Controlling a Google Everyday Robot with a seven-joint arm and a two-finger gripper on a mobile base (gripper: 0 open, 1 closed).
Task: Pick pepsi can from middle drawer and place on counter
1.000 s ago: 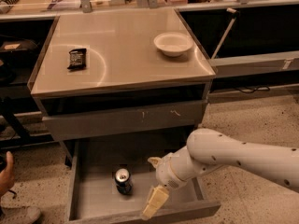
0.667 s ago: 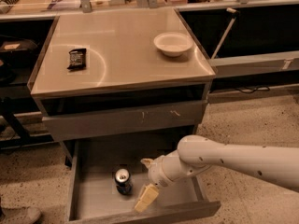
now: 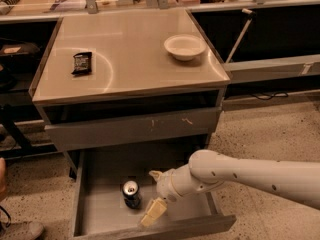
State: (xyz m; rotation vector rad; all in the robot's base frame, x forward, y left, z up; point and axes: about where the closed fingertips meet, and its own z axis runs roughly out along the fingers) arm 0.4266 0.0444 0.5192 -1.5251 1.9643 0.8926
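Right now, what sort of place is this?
Likely an office break area or lab mock-up: grey cabinet with tan counter, speckled floor, shelving behind. The gripper hangs open in the middle drawer, beside the pepsi can.

The arm (image 3: pixel 250 176) runs off the right edge and hides the right side of the drawer (image 3: pixel 100 214) floor. The gripper (image 3: pixel 154 194) hangs inside the drawer, near its front. The can (image 3: pixel 131 194) label in there is too dark to read. The drawer's front left corner is cut off at the bottom.
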